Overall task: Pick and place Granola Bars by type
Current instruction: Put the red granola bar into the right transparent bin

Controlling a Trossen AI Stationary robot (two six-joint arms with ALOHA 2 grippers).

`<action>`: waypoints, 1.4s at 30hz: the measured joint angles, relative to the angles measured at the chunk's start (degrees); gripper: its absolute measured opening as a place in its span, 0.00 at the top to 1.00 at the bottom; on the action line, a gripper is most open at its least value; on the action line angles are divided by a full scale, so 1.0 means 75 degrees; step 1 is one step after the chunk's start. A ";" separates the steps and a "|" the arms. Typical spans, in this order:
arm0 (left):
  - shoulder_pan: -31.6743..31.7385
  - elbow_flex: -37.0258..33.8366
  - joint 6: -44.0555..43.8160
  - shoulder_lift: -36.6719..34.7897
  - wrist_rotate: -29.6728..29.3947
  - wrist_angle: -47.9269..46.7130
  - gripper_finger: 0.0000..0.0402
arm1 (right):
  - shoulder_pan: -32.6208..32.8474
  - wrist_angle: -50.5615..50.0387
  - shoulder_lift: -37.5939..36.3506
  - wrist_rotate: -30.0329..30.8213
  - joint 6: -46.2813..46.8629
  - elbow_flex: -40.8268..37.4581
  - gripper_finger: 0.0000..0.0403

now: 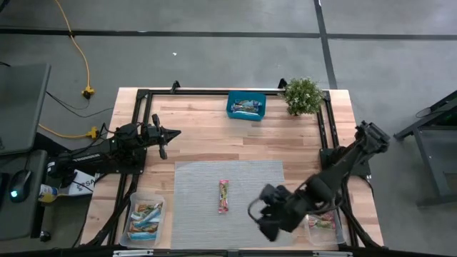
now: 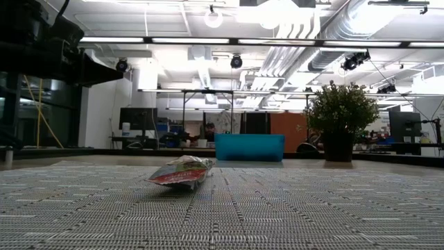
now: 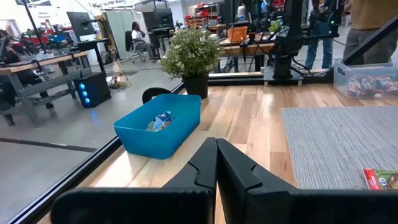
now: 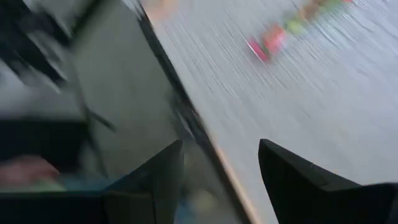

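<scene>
Two fingers of right hand apart, empty.

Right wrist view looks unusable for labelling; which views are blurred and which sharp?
Right wrist view: streaked by motion blur, the granola bar only a smear past the open right gripper. High view: sharp, evenly lit. Low view: bright ceiling lights, mat sharp. Left wrist view: clear.

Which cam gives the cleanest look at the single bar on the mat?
High view: the granola bar lies whole and unobstructed on the grey mat. The low view shows it edge-on, wrapper crumpled. The left wrist view catches only one end at the frame edge; the right wrist view shows a blurred streak.
</scene>
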 joint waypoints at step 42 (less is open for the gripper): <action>0.0000 0.0000 0.0000 -0.0001 -0.0001 0.0000 1.00 | -0.2782 -0.0072 0.4137 -0.0326 -0.0186 0.3142 0.53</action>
